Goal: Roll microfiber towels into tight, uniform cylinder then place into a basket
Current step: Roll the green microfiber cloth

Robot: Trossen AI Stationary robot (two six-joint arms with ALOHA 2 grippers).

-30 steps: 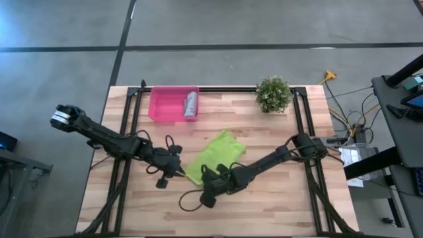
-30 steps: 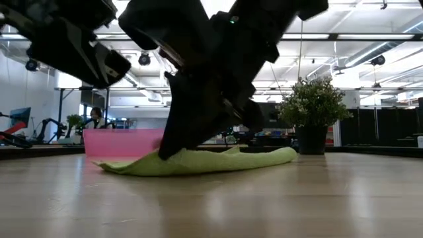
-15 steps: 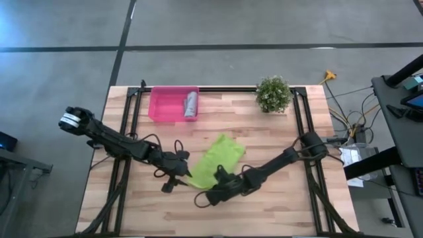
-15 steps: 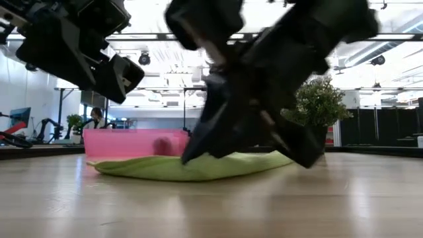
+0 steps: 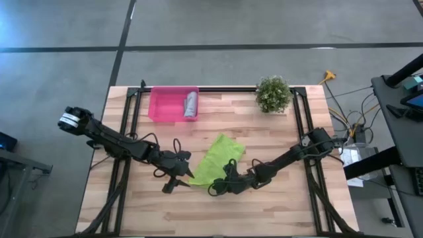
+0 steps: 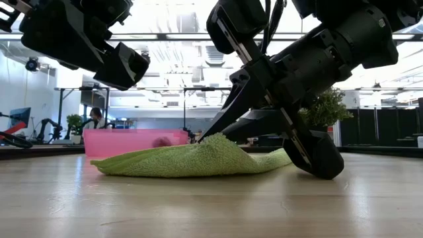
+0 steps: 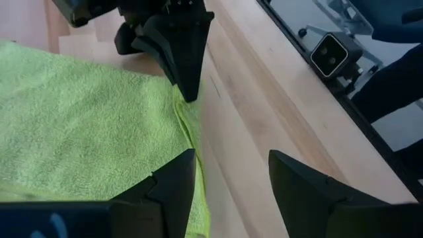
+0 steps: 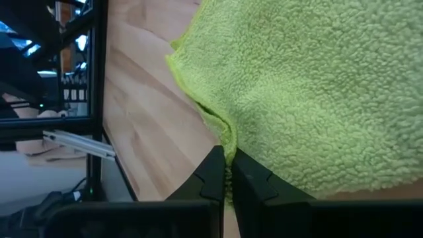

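Right gripper (image 8: 227,173) is pinching the lime green towel (image 5: 217,158) edge at the table's 6 o'clock; left gripper (image 7: 228,173) is hovering open. Weak pinch risks slipping, releasing the edge.

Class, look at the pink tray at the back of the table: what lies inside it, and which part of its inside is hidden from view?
Inside the pink tray lies one rolled grey towel, against its right end. The remaining floor looks bare. The floor under the roll is covered and unseen.
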